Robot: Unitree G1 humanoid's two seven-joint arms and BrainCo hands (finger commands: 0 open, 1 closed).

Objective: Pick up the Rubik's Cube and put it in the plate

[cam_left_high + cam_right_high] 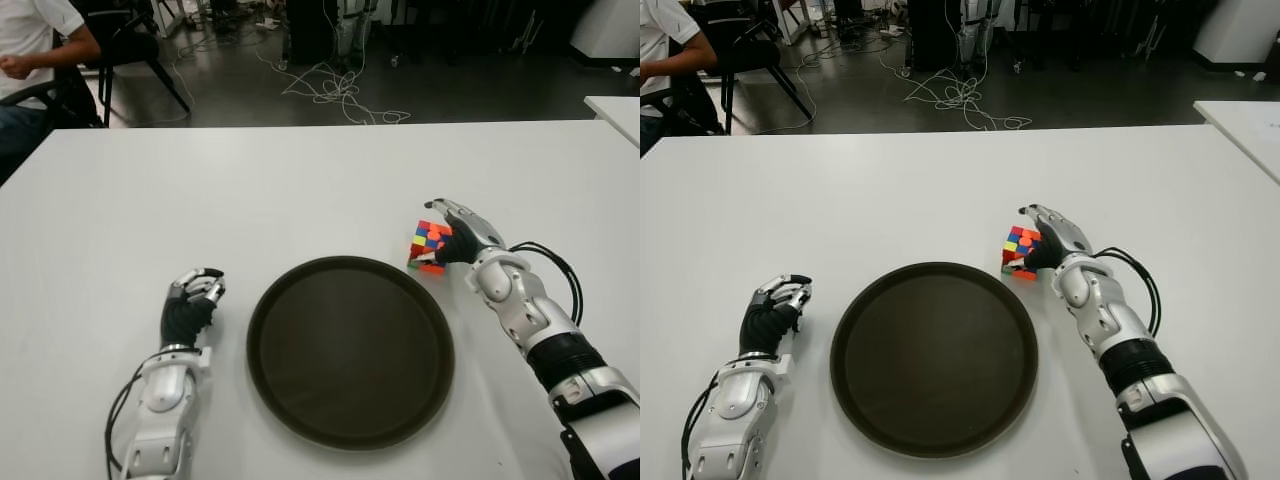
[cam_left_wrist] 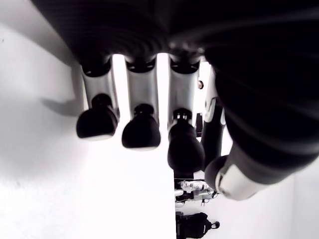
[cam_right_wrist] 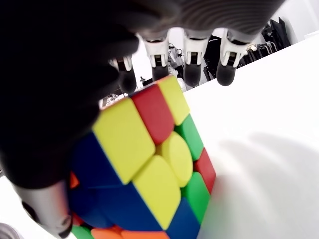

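Right hand (image 1: 458,235), frame centre-right, fingers open beside multicoloured Rubik's Cube (image 1: 428,246), tilted beside round dark plate (image 1: 290,395) rim for lift; left hand (image 1: 190,305), lower left, fingers curled, empty.

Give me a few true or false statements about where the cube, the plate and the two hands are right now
1. The Rubik's Cube lies inside the plate. False: it is beside the rim, on the table.
2. The right hand is closed around the cube. False: it is open beside it.
3. The left hand holds the cube. False: it holds nothing.
4. The plate holds nothing. True.
5. The left hand shows left of the plate. True.
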